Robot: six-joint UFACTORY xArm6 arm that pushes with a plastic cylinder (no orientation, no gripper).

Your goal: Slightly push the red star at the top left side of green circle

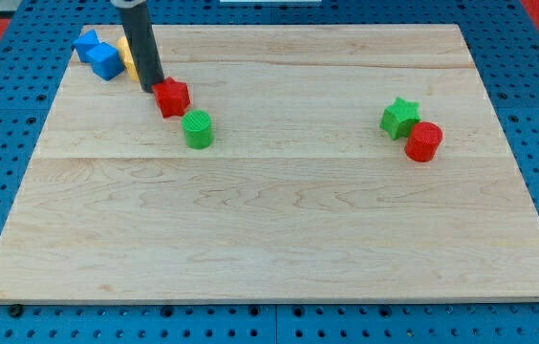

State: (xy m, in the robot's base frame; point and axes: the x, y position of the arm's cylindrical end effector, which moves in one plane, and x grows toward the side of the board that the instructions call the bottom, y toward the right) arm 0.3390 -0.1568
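The red star (172, 96) lies on the wooden board (279, 220) in the view's upper left. The green circle (197, 129) sits just below and to the right of it, almost touching. My tip (152, 88) is at the red star's left edge, touching or nearly touching it. The rod rises from there to the view's top.
Two blue blocks (99, 55) and a yellow block (127, 59), partly hidden behind the rod, sit at the board's top left corner. A green star (399, 117) and a red circle (423, 141) touch each other at the right.
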